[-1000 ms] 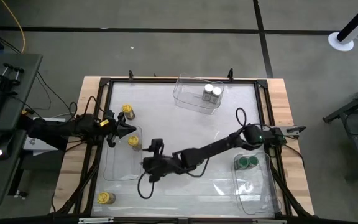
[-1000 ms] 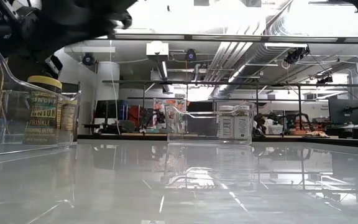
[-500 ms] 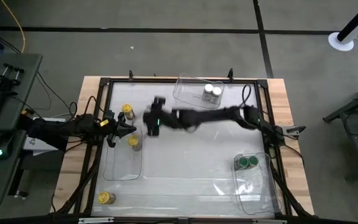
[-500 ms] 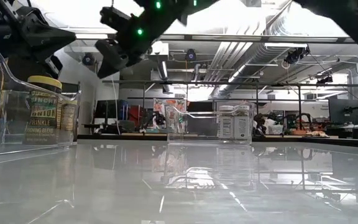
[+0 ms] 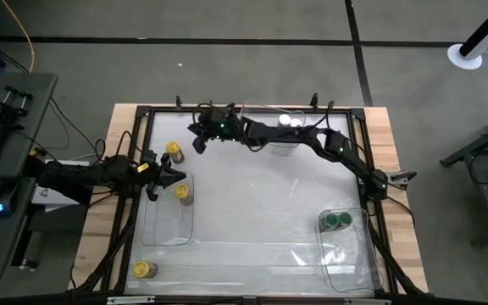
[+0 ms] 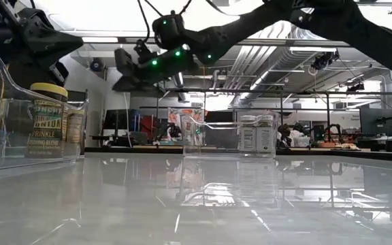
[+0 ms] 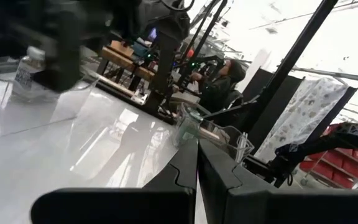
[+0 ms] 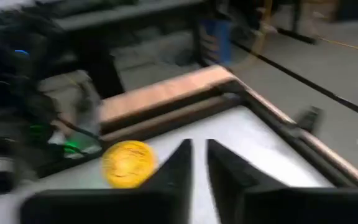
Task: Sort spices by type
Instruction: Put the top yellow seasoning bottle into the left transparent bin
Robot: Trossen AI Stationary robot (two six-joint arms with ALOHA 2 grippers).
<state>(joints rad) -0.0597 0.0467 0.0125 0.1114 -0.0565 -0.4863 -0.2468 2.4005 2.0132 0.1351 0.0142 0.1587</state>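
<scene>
A yellow-lidded spice jar [image 5: 174, 151] stands on the table at the far left; the right wrist view shows its lid [image 8: 128, 163]. My right gripper [image 5: 197, 139] hovers just right of it and above the table, fingers nearly together with nothing between them [image 8: 199, 146]. A second yellow jar [image 5: 182, 194] stands in the left clear bin [image 5: 163, 230]. A third [image 5: 145, 269] stands at the near left corner. Two white-lidded jars [image 5: 288, 122] sit in the far bin, two green-lidded jars [image 5: 337, 222] in the right bin. My left gripper [image 5: 179, 175] waits shut at the left bin's far end.
The right arm [image 5: 312, 140] stretches across the far bin [image 5: 257, 127], partly covering it. The right bin [image 5: 350, 258] lies at the near right. A raised frame [image 5: 244, 108] rims the table. The white middle of the table [image 5: 252, 203] is bare.
My right gripper has swung from beside the left bin near the table's middle toward the far edge, rolling as it went. It now hovers at the far left by the loose yellow jar. The jars have stayed where they were.
</scene>
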